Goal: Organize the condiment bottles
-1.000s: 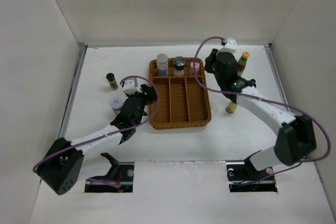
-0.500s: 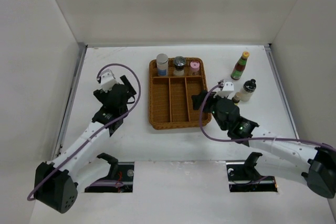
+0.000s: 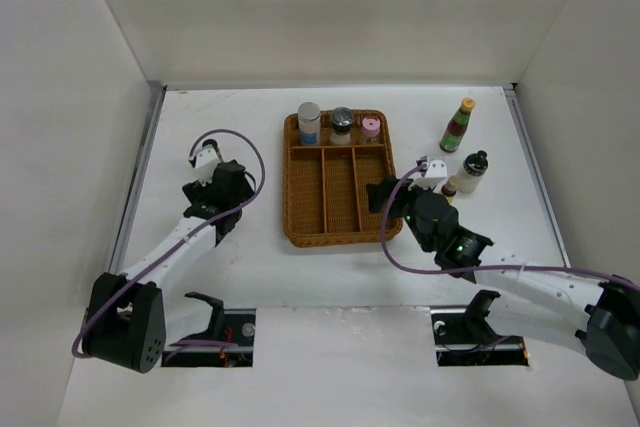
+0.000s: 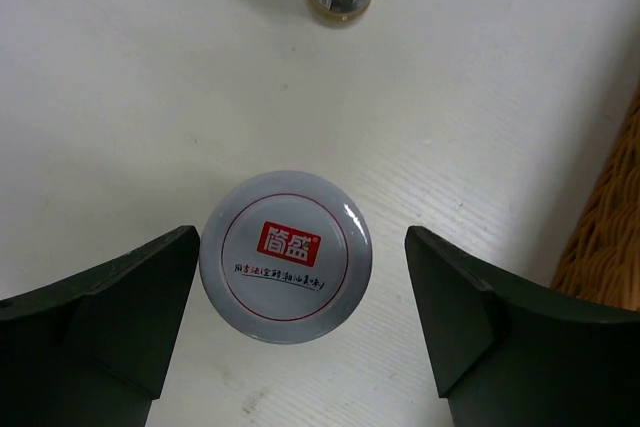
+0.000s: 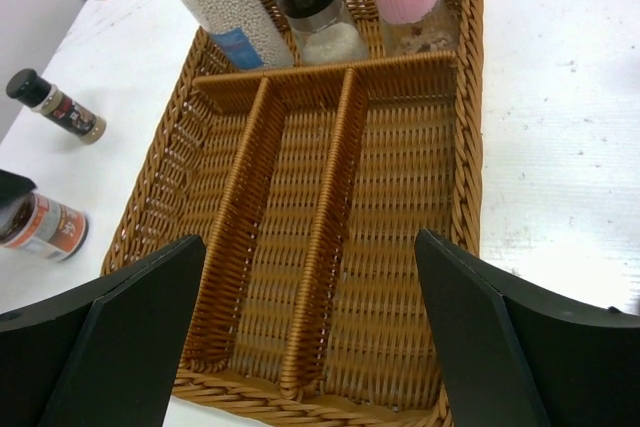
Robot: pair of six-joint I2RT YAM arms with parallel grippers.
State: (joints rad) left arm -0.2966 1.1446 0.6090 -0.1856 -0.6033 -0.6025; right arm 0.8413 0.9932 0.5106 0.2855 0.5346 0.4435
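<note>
White-capped jar [image 4: 285,257] beneath downward-pointing left pincer [image 4: 300,312], spread either side; right pincer [image 5: 310,322] spread over wicker tray [image 5: 400,207]

Silver-capped bottle [image 3: 309,123], black-capped bottle [image 3: 342,125], pink-capped bottle [image 3: 371,128] upright in tray [image 3: 289,187] rear; white-capped jar [image 4: 286,256] upright outside, left.

**White links, black joints, purple cables**

Pairs white tubular links with black motor housings on left arm [image 3: 165,252] and right arm [image 3: 540,282]. Loops a purple cable [image 3: 240,134] over each wrist. Shows small green lights on the right forearm. Ends in matte black, wedge-shaped fingers [image 4: 100,317] on left tool [image 4: 300,237] and right tool [image 5: 310,239].
</note>
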